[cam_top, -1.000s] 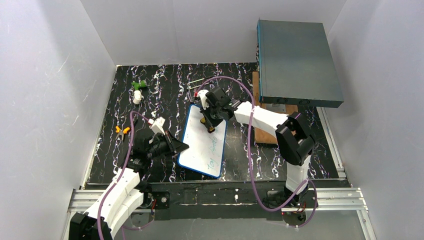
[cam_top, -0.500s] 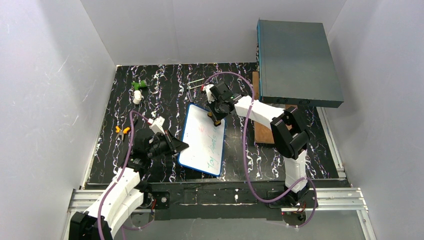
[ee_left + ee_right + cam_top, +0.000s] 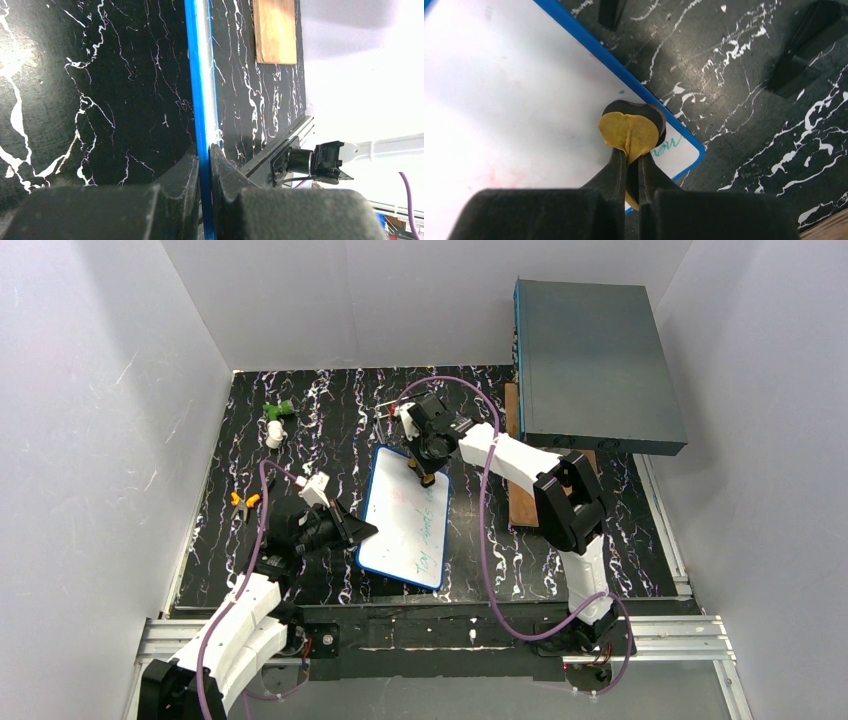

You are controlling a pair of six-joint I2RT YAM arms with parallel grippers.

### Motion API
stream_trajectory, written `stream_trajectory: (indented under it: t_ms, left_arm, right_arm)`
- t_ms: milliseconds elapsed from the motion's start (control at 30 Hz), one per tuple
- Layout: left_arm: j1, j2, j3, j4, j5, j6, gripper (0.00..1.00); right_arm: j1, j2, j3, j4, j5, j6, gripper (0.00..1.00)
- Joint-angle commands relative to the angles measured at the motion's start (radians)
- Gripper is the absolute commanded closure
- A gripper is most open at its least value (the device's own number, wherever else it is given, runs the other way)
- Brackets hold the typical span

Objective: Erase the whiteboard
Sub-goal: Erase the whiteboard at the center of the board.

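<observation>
Whiteboard (image 3: 405,532): white with a blue round-cornered frame; we see it held up above the black marbled bench (image 3: 300,430) between the arms.
Writing: green scrawl and a faint red smear; we cannot read the smear.
Left claw (image 3: 204,150): pinching the board's left edge.
Right claw (image 3: 633,162): pinching a yellow pad (image 3: 630,131) at the board's far corner.

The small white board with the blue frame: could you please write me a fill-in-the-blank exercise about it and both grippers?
The left gripper is shut on the ____ frame of the small rectangular whiteboard. The right gripper is shut on a round pad, black-backed, whose face is ____. The clear handwriting on the board is ____.
Missing words: blue; yellow; green.
</observation>
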State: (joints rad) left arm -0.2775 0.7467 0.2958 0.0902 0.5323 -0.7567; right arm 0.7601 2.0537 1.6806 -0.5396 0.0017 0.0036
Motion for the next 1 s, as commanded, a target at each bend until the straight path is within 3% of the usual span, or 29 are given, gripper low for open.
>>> stream_trajectory:
  t_ms: [0, 300, 600, 800, 967]
  left_arm:
    - [-0.018, 0.000, 0.021, 0.036, 0.124, 0.074, 1.00]
    - [-0.018, -0.004, 0.019, 0.028, 0.120, 0.075, 1.00]
    - [-0.019, -0.021, 0.016, 0.020, 0.110, 0.076, 1.00]
    - [-0.018, -0.016, 0.017, 0.024, 0.112, 0.076, 1.00]
    - [-0.017, -0.020, 0.014, 0.024, 0.113, 0.076, 1.00]
  right_arm:
    - [0.040, 0.023, 0.094, 0.023, -0.049, 0.005, 0.99]
    - [0.036, 0.077, 0.143, 0.001, 0.023, -0.001, 0.99]
    - [-0.038, 0.045, 0.018, 0.019, 0.067, -0.030, 0.99]
    - [-0.045, -0.006, -0.071, 0.034, 0.032, -0.038, 0.99]
    - [-0.037, -0.033, -0.077, 0.022, -0.112, -0.028, 0.99]
